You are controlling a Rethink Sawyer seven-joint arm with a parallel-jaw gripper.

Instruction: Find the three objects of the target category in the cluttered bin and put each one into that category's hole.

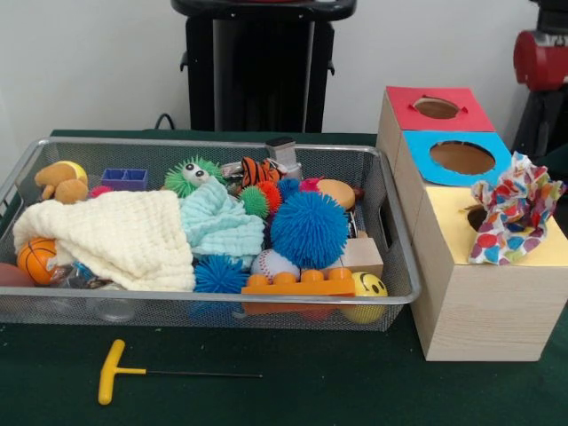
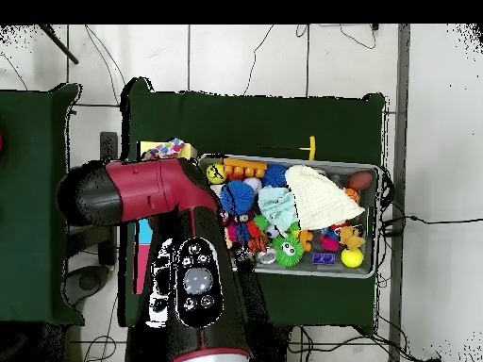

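Note:
A polka-dot cloth (image 1: 515, 209) lies bunched over the hole in the yellow top (image 1: 448, 226) of the wooden box (image 1: 479, 311) and hangs off its right side; from overhead the same polka-dot cloth (image 2: 170, 148) peeks out beside the arm. In the wire bin (image 1: 222, 146) a cream cloth (image 1: 115, 235) is spread over the left toys, with a light teal cloth (image 1: 217, 222) crumpled next to it. Overhead, the cream cloth (image 2: 321, 196) lies in the bin's right half and the teal cloth (image 2: 278, 207) mid-bin. My red arm (image 2: 151, 193) covers the box. The gripper is not seen in either view.
The box also has a red-topped hole (image 1: 437, 107) and a blue-topped hole (image 1: 461, 157). The bin holds a blue spiky ball (image 1: 308, 229), an orange brick (image 1: 297, 284), a smiley ball (image 1: 367, 288) and a small basketball (image 1: 37, 257). A yellow T-handle tool (image 1: 111, 371) lies before the bin.

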